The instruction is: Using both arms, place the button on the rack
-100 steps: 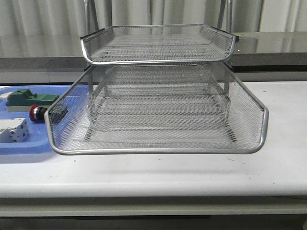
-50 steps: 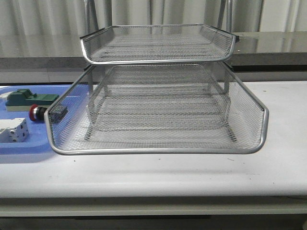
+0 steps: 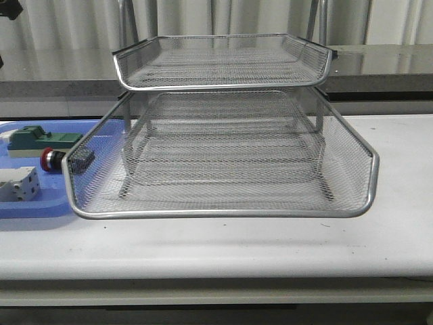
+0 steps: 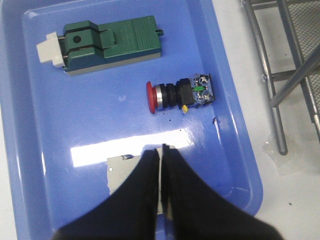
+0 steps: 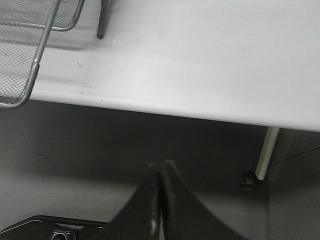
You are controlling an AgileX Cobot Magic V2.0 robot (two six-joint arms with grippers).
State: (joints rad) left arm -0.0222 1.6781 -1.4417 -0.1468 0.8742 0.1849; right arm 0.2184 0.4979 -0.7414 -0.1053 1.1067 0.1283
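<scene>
Below, the button (image 4: 177,95) lies just beyond the left hand (image 4: 161,150), fingers together.

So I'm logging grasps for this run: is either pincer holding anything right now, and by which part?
Nothing is held. The left pincer is shut and empty above the blue tray; the button lies untouched there. The right pincer is shut and empty off the table's edge.

The button (image 4: 179,95) lies in the tray (image 4: 30,165), left of the rack (image 3: 223,203).
</scene>
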